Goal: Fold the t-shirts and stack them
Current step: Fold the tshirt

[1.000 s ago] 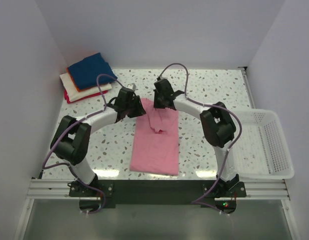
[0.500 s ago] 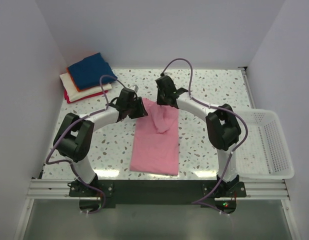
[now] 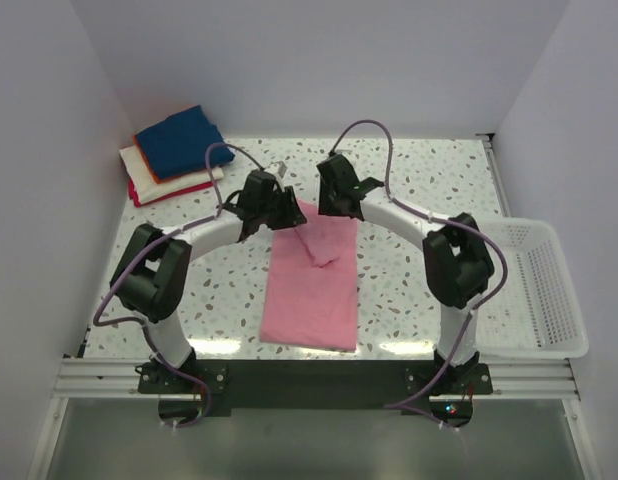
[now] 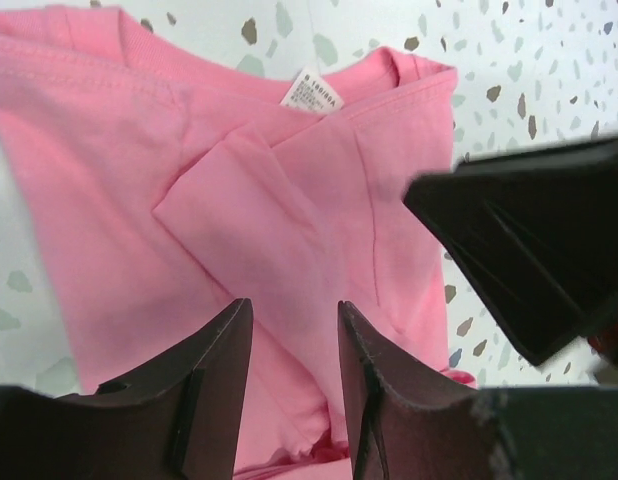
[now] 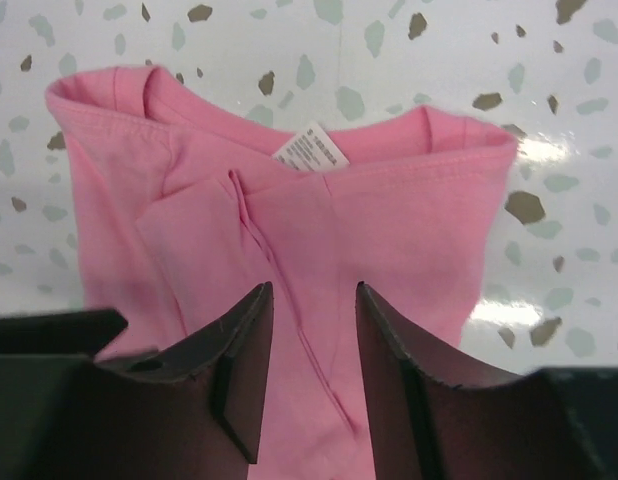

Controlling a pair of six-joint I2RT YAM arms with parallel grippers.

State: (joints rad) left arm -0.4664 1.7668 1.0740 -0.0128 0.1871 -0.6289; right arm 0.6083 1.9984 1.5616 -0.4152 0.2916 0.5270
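Note:
A pink t-shirt (image 3: 311, 290) lies lengthwise at the table's middle, its sides folded inward and a sleeve flap resting across its upper part. My left gripper (image 3: 282, 208) hovers over the shirt's far left corner. In the left wrist view it (image 4: 292, 310) stands open over pink cloth (image 4: 239, 180), gripping nothing. My right gripper (image 3: 335, 196) hangs over the collar end. Its wrist view shows it (image 5: 314, 295) open above the shirt (image 5: 409, 230), near the white neck label (image 5: 311, 150). Folded t-shirts are stacked (image 3: 175, 150) at the far left, navy on top.
A white mesh basket (image 3: 534, 290) sits at the right edge of the table. White walls close in the back and both sides. In the left wrist view the right gripper's black body (image 4: 539, 240) shows close by on the right.
My right gripper has opened and let go of the pink cloth, and the raised fold now lies flat on the shirt. Both grippers have moved to the right.

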